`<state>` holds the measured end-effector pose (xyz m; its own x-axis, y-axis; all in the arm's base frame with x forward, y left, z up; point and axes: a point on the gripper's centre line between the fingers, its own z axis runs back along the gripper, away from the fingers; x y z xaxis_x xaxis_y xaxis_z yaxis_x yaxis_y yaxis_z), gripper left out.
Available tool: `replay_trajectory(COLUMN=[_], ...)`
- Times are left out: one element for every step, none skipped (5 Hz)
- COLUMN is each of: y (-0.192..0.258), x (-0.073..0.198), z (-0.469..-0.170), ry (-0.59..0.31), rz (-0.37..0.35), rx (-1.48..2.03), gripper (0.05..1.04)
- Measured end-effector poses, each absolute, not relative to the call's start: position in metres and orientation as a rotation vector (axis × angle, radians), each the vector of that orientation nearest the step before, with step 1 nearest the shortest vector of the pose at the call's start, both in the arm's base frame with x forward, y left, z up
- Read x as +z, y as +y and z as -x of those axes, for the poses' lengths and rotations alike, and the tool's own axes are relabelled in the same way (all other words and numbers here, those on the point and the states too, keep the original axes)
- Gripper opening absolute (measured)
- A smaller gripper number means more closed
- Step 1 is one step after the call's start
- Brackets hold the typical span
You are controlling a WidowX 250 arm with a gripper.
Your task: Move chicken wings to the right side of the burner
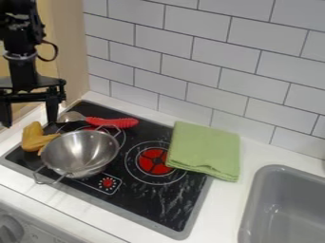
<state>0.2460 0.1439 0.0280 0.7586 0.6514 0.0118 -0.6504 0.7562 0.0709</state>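
1. At the cooktop's [143,201] left edge, beside the steel bowl [81,149], I locate the chicken wings [32,136].
2. Fingers [52,110]: apart.
3. Expect light, fairly stiff, possibly slick pieces; I should grip across the narrow upper part, clear of the rim.

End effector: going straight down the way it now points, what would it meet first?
Probably the chicken wings, which appear just below the open end effector in the camera view. Depth is unclear from this slant, so it could instead land beside them on the stovetop.
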Motion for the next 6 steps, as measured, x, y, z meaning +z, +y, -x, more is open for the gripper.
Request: replay_trajectory(y=[0.145,0.148,0.152,0.154,0.155,0.153], x=[0.021,0.02,0.005,0.002,0.001,0.0], z=[-0.249,-0.252,-0.25,-0.251,-0.253,-0.255], ry=[0.008,-0.013,0.01,-0.003,-0.019,-0.031], rz=[-0.074,-0.085,-0.109,-0.12,-0.127,-0.11], rx=[0.73,0.735,0.742,0.744,0.747,0.743], gripper=[0.999,0.999,0.999,0.999,0.999,0.962])
